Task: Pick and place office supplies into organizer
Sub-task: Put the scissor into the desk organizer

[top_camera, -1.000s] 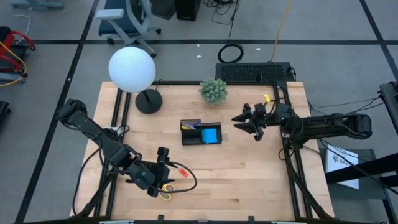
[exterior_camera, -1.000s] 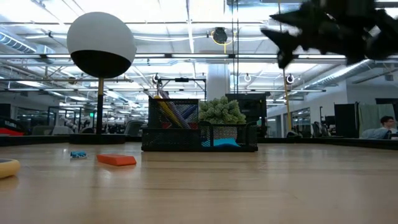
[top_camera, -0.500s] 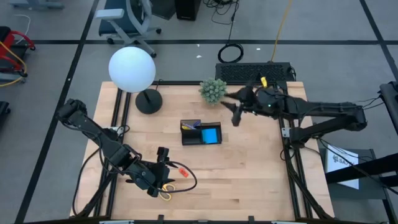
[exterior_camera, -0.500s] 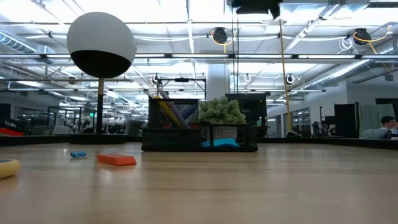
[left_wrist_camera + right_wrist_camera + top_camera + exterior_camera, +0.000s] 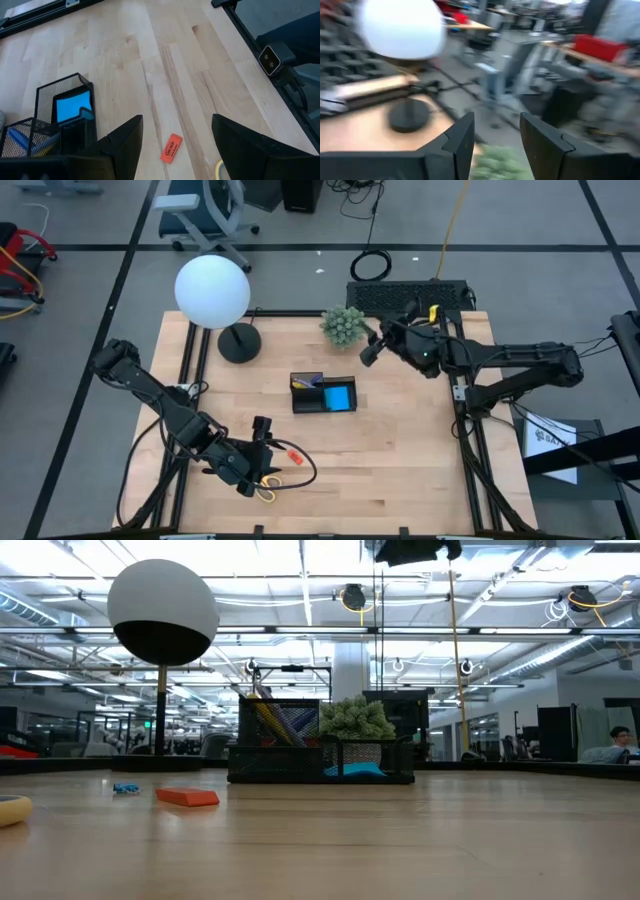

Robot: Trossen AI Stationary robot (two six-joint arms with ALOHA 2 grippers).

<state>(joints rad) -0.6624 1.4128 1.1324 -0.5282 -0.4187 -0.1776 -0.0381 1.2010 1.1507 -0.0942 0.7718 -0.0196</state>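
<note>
The wooden surface is taken up near its middle by the organizer, a black mesh tray already holding the blue sticky-note pad and several pens.

The right gripper is seen raised beyond the organizer, beside the plant ball, jaws open and empty.

The left gripper is held high above the table, well in front of the organizer, jaws open and empty, over the yellow-handled scissors.

The scissors are judged stiff and fairly light, best pinched across the closed blades.

The red piece, lying just beside the left gripper, is judged flat and light, best pinched across its short sides.
</note>
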